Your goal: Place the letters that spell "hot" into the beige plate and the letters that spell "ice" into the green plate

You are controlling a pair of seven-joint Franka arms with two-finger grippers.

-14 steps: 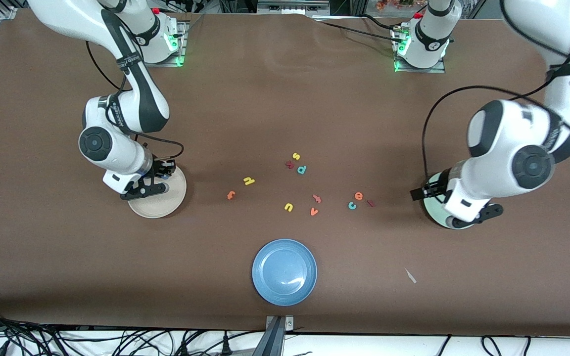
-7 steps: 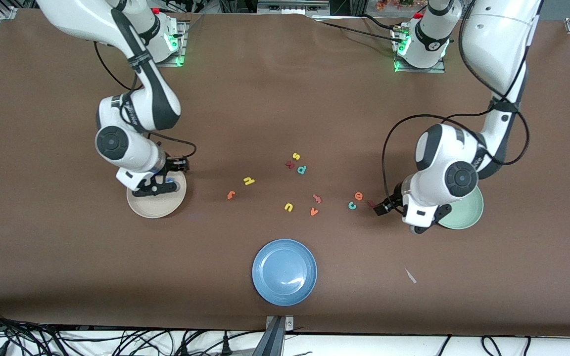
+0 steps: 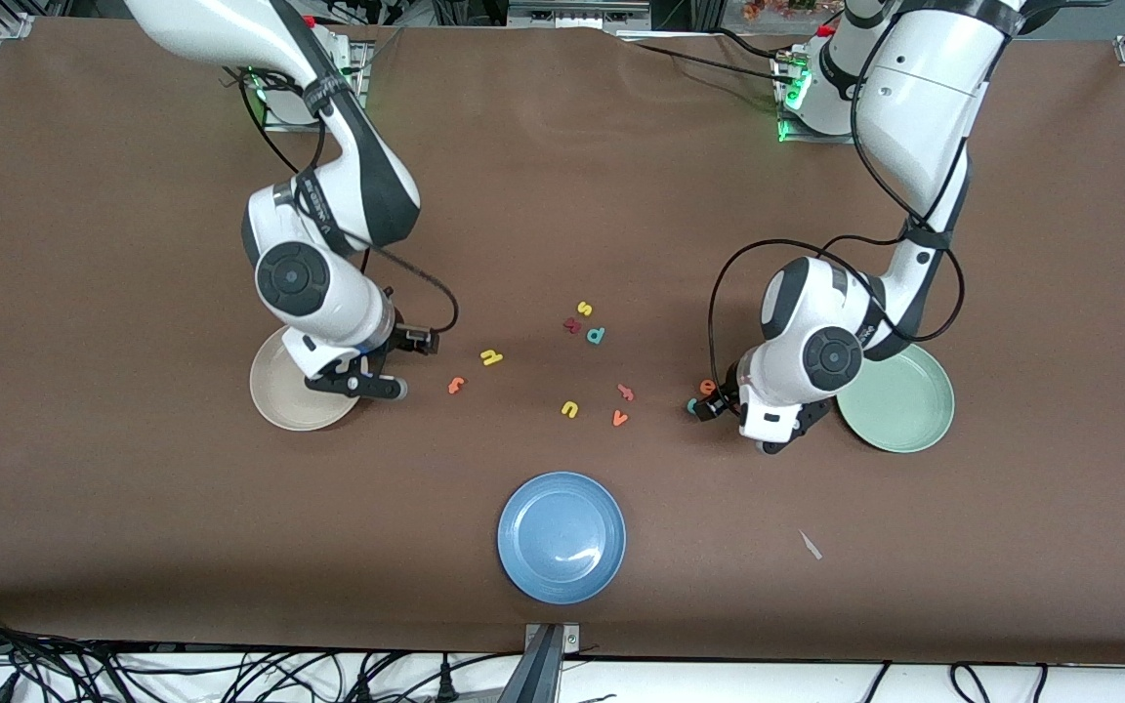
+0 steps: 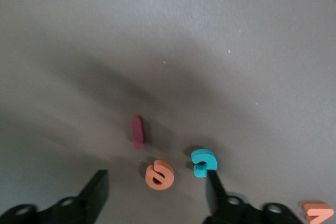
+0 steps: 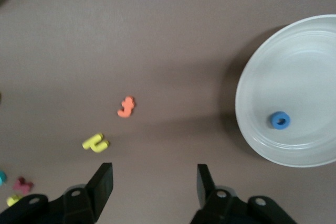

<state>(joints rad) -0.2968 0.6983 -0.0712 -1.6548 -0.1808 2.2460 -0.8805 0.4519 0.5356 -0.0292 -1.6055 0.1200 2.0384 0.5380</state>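
Observation:
My left gripper is open, low over the table, with the orange "e" between its fingers. One finger is next to the teal "c". The dark red "i" lies just past them. The green plate lies beside this arm. My right gripper is open and holds nothing, just off the beige plate, which holds the blue "o". The orange "t" and yellow "h" lie on the table close by.
A blue plate lies nearest the front camera. Loose letters lie mid-table: yellow "u", orange "v", a pinkish letter, and yellow "s", dark red "k" and teal "p".
My right gripper opened, left the blue "o" in the beige plate and moved off toward the table's middle. My left arm swung from over the green plate to the "e" and "c".

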